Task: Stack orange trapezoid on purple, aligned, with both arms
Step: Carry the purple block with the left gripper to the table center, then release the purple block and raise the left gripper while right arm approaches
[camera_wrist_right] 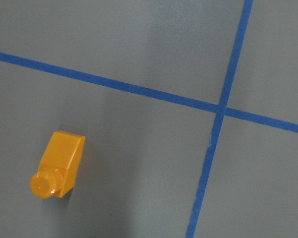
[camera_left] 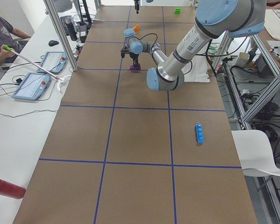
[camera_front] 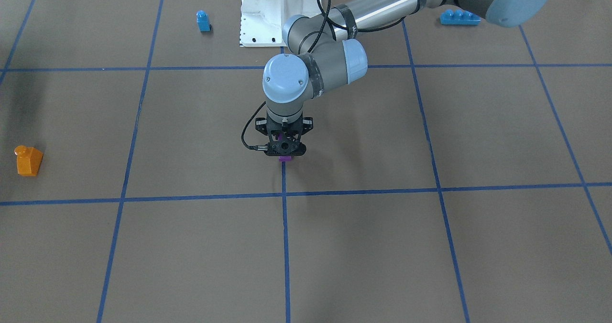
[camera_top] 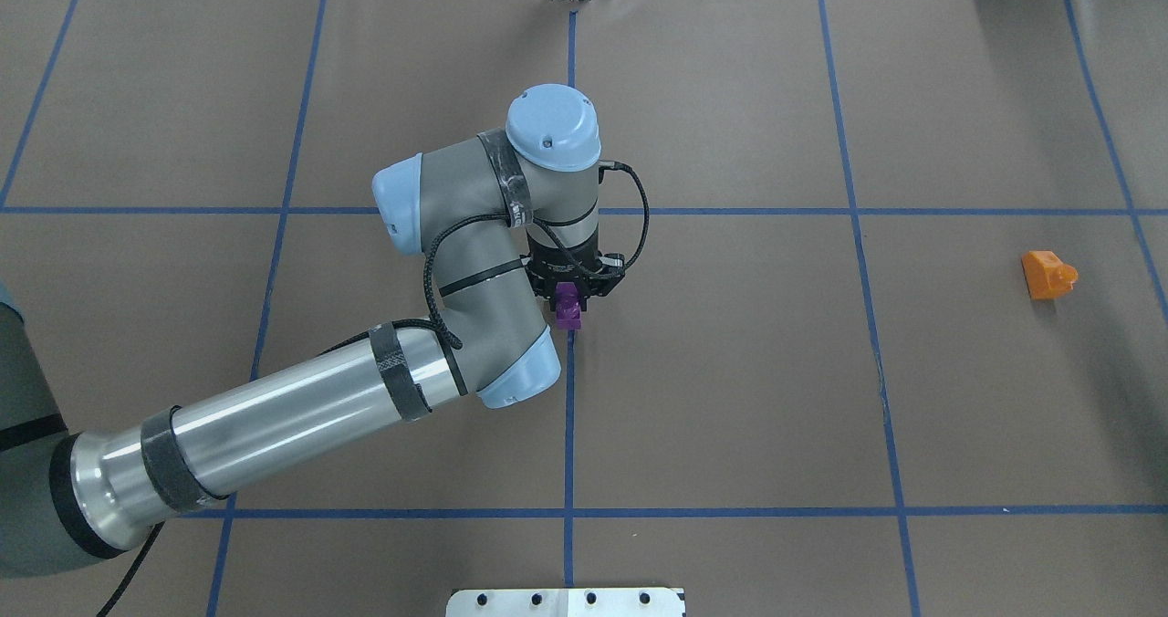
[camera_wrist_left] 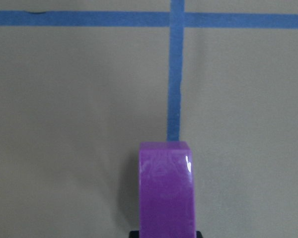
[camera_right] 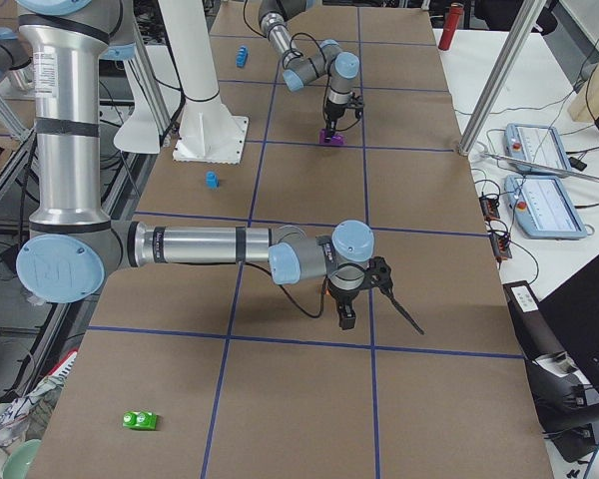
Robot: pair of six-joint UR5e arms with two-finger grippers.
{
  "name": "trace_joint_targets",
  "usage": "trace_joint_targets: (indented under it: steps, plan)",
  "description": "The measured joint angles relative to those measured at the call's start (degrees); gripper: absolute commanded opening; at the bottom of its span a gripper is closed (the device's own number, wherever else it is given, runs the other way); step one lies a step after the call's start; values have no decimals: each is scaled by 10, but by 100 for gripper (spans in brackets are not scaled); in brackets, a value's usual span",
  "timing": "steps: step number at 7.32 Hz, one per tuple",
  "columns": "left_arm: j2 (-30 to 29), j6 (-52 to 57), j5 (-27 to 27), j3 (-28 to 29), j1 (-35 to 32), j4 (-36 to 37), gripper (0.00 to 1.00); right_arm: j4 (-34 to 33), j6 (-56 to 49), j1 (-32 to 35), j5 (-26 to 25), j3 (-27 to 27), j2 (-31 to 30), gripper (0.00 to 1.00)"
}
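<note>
left gripper (camera_top: 568, 309) around purple (camera_top: 568, 305), orange trapezoid (camera_top: 1045, 276) well apart

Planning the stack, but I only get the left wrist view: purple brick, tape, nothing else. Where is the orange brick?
Observer: The orange brick sits alone far toward the robot's right, well apart from the purple brick.
Operator: Is the right gripper on it?
Observer: No. It shows only in the right side view, over the table; open or shut I cannot tell.
Operator: Anything else near the purple brick?
Observer: Only the left gripper, closed on it; a small blue brick and a long blue brick lie back near the base.
</note>
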Motion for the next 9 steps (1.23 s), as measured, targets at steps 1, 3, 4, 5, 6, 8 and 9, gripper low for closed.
trace_joint_targets:
  steps: [1, 3, 4, 5, 6, 8, 9]
  plan:
    - [-1, 0, 2, 2, 1, -1, 15, 0, 0, -1, 0, 0, 0, 100]
    - [-1, 1, 4, 6, 2, -2, 71, 0, 0, -3, 0, 0, 0, 100]
    - [-1, 1, 3, 6, 2, -2, 85, 0, 0, -5, 0, 0, 0, 100]
    - [-1, 1, 3, 6, 2, -2, 99, 0, 2, -9, 0, 1, 0, 100]
    - [-2, 0, 3, 3, 1, -1, 100, 2, 14, -18, 0, 3, 2, 100]
    - [-4, -7, 2, -31, -18, 3, 100, 46, 100, -49, -2, 8, 2, 100]
    - [-3, -15, 1, -50, -32, 6, 100, 80, 166, -75, -5, 8, 1, 100]
